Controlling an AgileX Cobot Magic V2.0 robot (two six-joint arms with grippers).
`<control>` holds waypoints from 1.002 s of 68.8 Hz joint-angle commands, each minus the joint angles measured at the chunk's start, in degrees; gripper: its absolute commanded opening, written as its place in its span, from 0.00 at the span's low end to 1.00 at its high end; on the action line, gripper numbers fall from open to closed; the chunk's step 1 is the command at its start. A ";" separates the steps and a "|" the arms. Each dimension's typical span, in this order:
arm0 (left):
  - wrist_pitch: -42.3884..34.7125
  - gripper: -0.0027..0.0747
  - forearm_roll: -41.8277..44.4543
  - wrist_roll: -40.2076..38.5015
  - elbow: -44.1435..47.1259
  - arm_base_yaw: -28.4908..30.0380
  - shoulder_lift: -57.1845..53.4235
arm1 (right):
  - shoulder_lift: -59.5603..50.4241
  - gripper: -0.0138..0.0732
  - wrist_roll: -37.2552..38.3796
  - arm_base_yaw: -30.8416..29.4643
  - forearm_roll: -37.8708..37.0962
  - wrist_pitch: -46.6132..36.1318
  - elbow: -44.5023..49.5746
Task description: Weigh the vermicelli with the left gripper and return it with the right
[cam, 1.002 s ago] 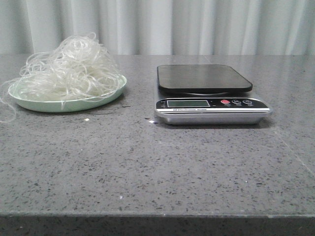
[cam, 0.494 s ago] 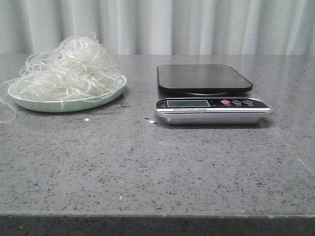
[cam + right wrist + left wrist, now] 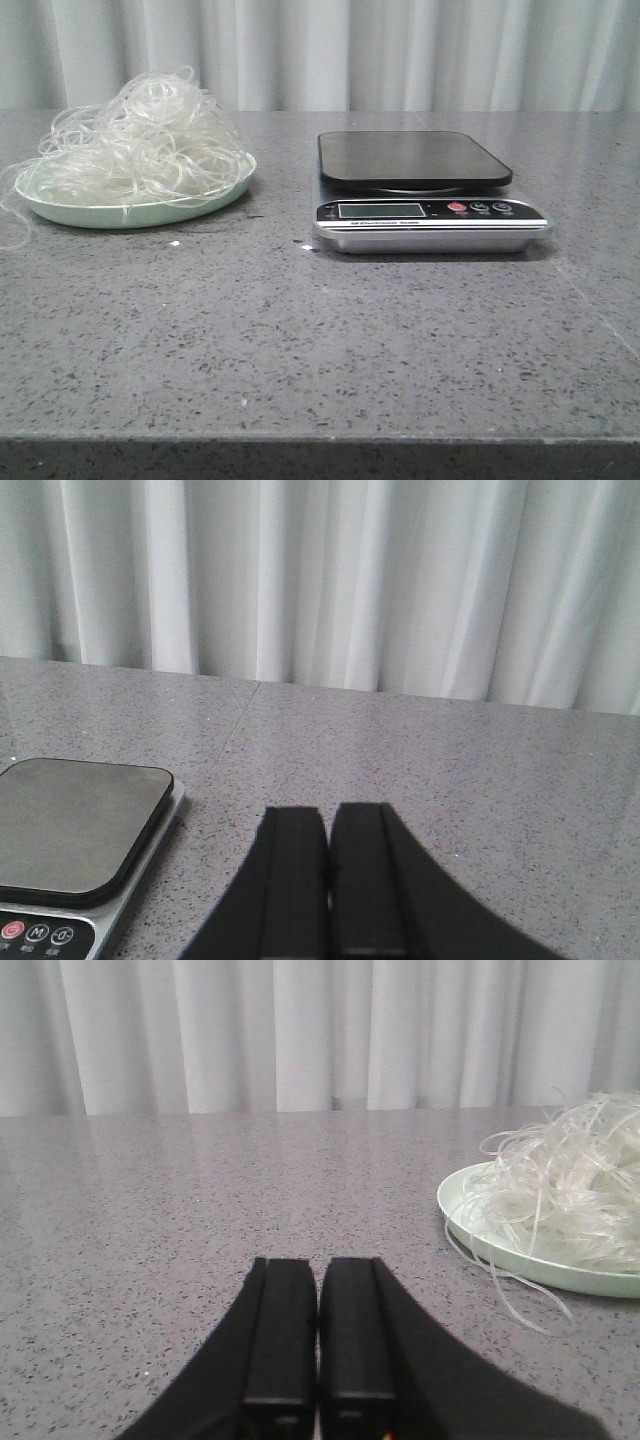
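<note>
Grey speckled table (image 3: 320,340), with white curtain (image 3: 400,50) behind. Silver kitchen scale (image 3: 428,190) right of centre, dark platform bare. Pale green plate (image 3: 135,212) at far left, heaped with the vermicelli (image 3: 140,140). Left gripper (image 3: 318,1340) pressed together, holding nothing, near plate. Right gripper (image 3: 328,880) likewise closed, beside scale.

Even diffuse light, soft faint shadows under plate (image 3: 140,212) and scale (image 3: 430,225), mild glare on tabletop (image 3: 150,1150) far end, wrist cams slightly soft, no edge distortion.
</note>
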 commanded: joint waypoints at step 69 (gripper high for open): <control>-4.83 0.21 -0.53 -0.61 0.43 0.14 -0.02 | 0.38 0.33 0.01 -0.38 -2.92 -4.88 -0.86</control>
